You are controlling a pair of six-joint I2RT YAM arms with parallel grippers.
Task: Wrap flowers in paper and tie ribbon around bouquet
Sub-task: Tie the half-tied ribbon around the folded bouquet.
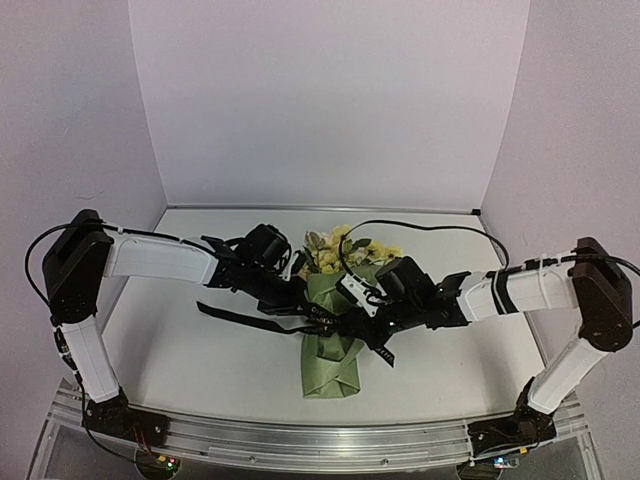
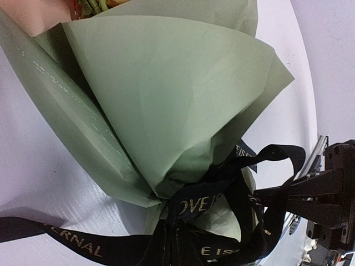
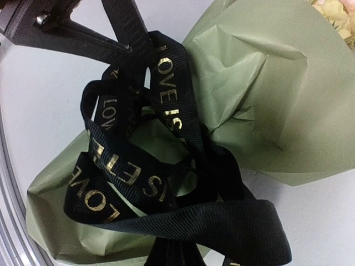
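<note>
White desk (image 1: 180, 350) and pale walls are seen from above: the flowers (image 1: 345, 245) are wrapped in the paper (image 1: 328, 375), and both arms are bent inward over the bouquet (image 1: 330, 340). From the left wrist, the ribbon (image 2: 205, 205) is seen looped round the neck, with the right fingers (image 2: 288, 194) closed on a loop. From the right wrist, the left fingers (image 3: 61, 36) are seen clamped on a strand. The bow is judged unfinished.
</note>
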